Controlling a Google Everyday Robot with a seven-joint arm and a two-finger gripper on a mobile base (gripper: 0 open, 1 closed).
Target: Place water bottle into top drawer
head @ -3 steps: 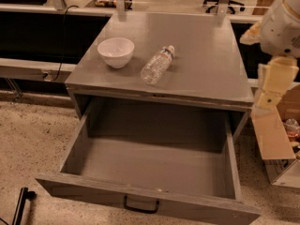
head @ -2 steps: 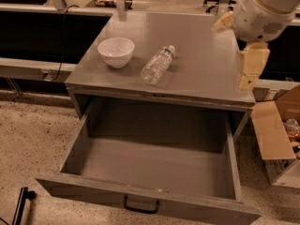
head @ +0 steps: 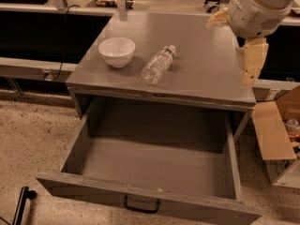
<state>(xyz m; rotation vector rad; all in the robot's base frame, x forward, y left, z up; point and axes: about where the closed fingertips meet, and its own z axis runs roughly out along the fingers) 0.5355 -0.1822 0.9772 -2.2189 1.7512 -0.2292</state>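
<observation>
Cabinet top, water bottle unmoved, open fingers now over right edge

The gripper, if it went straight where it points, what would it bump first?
Probably the cabinet top near its right edge: the gripper hangs above it, pointing down, far right of the water bottle. Depth is unclear, though.

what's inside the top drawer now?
The top drawer is open; its visible floor is bare. The strip behind its front panel is hidden. The water bottle lies on the cabinet top beside the white bowl; the gripper hangs over that top's right edge.
</observation>
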